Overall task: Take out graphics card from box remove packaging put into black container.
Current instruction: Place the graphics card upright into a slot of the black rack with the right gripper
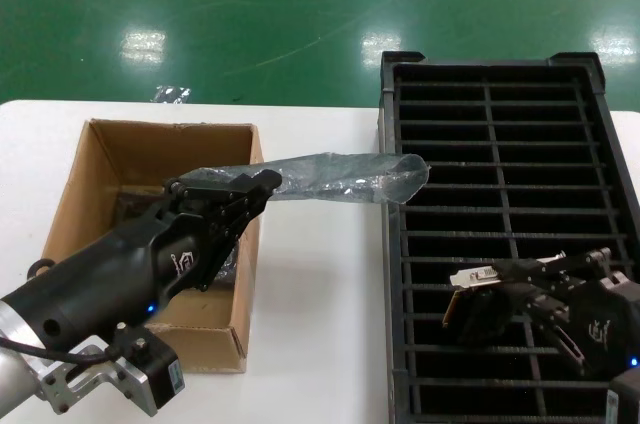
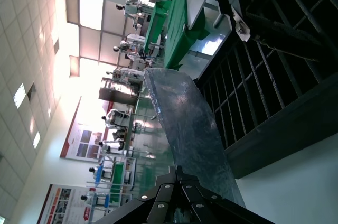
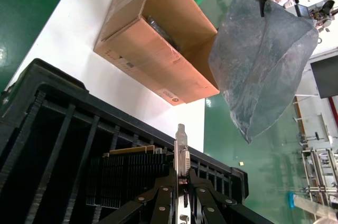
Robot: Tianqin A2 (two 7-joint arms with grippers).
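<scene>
My left gripper (image 1: 268, 182) is shut on one end of the packaging (image 1: 345, 177), an empty grey bag. It hangs stretched out above the table between the box (image 1: 245, 274) and the black container (image 1: 392, 244). From the left wrist, the packaging (image 2: 185, 123) runs away from the shut fingertips toward the black container (image 2: 274, 81). My right gripper (image 1: 488, 300) is over the container's near slots, shut on the graphics card (image 1: 472, 278). In the right wrist view the card's silver bracket (image 3: 182, 147) stands upright, clamped in the right gripper (image 3: 182, 177), with the dark board (image 3: 124, 174) beside it.
The brown box (image 3: 158, 60) is open-topped, with dark bagged items (image 1: 135, 206) inside. White table (image 1: 320, 294) lies between box and container. A scrap of crinkled plastic (image 1: 171, 94) lies at the table's far edge. Beyond is green floor.
</scene>
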